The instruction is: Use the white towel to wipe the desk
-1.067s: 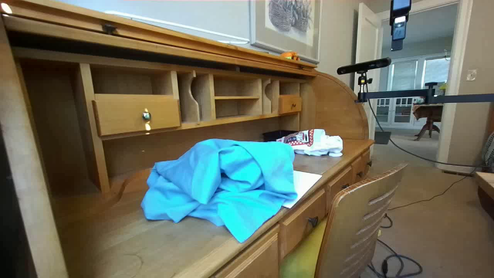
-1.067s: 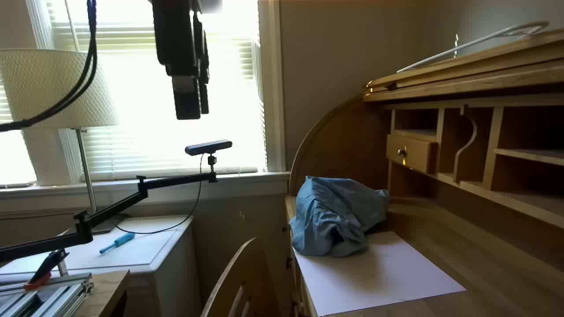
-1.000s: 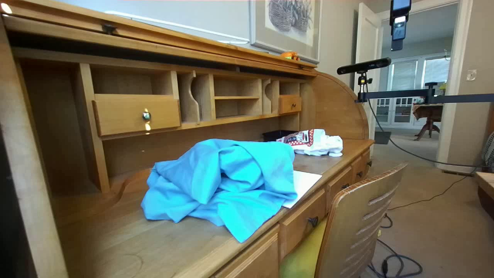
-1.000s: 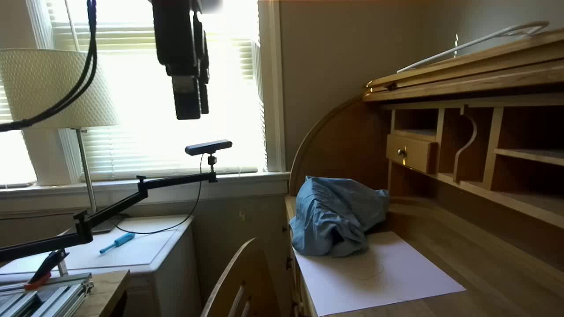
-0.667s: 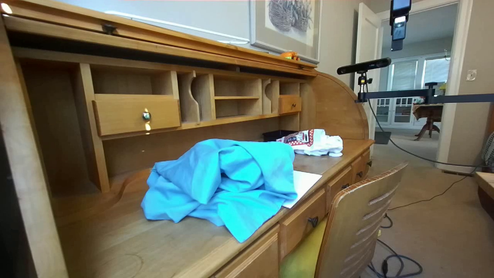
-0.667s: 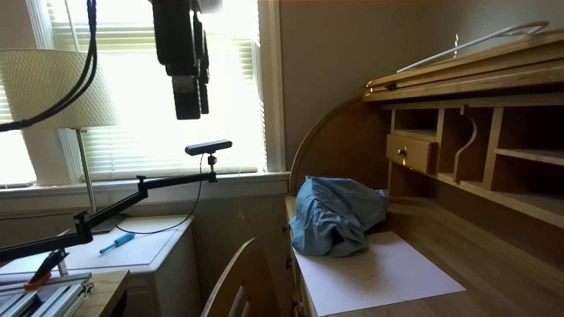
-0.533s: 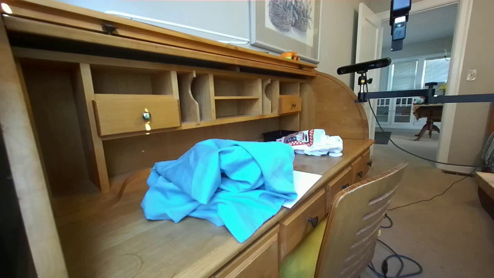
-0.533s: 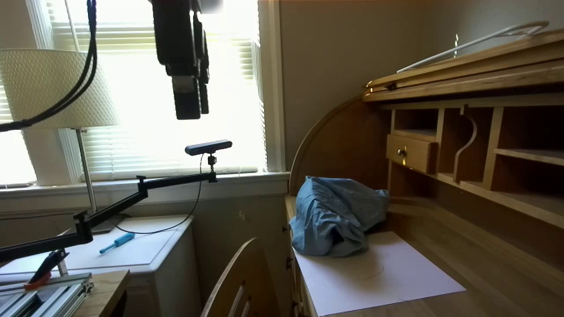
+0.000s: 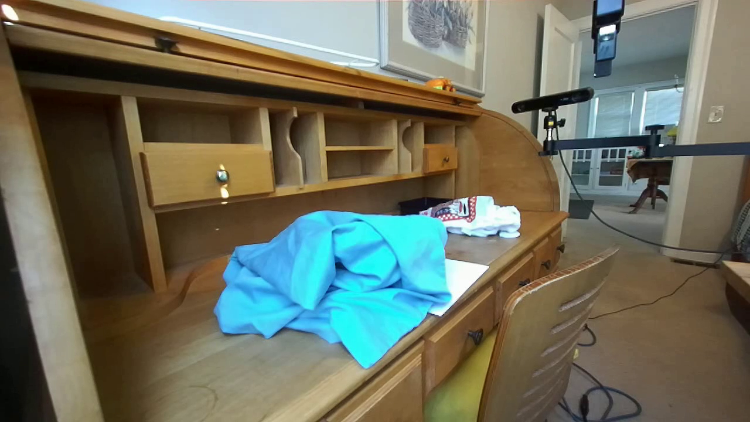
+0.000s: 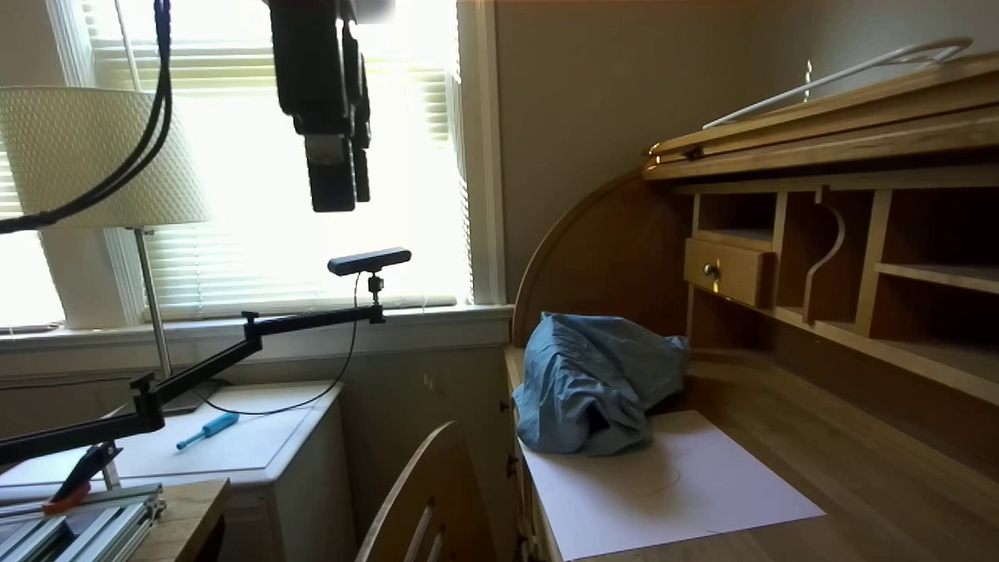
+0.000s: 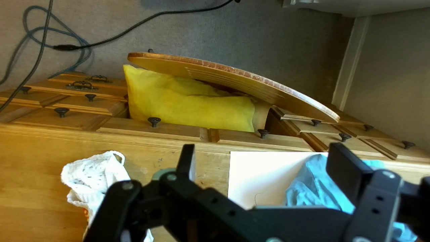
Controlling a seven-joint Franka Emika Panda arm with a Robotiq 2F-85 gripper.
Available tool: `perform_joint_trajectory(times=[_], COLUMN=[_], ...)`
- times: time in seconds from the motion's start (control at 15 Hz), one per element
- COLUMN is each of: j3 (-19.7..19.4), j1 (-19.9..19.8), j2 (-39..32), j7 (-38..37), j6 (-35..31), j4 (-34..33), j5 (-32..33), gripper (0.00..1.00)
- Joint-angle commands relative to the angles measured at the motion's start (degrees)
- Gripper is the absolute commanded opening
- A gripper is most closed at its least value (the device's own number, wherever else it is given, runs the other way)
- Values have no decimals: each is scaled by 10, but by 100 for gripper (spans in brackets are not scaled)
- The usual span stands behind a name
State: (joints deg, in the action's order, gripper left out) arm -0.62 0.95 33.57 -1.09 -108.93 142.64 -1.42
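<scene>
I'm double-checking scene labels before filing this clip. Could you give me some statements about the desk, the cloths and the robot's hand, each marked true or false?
1. The blue cloth rests partly on a sheet of paper. True.
2. The white towel lies on the desk. True.
3. The white towel lies on top of the blue cloth. False: the two lie apart.
4. The blue cloth is folded flat. False: it is a rumpled heap.
5. The hand is open. True.
6. The hand grips the white towel. False: it holds nothing.

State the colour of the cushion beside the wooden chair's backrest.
Plain bright yellow; the cushion shows best in the wrist view.
</scene>
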Motion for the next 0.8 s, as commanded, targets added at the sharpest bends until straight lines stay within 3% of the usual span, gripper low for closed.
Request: perform_joint_trajectory(times=[0.0,0.73], j3=[3,6], j1=[-3,-8], j2=[0,-8], j7=[2,-15], j6=[1,-3], j4=[-1,-4], j5=[-2,0], gripper=[100,100])
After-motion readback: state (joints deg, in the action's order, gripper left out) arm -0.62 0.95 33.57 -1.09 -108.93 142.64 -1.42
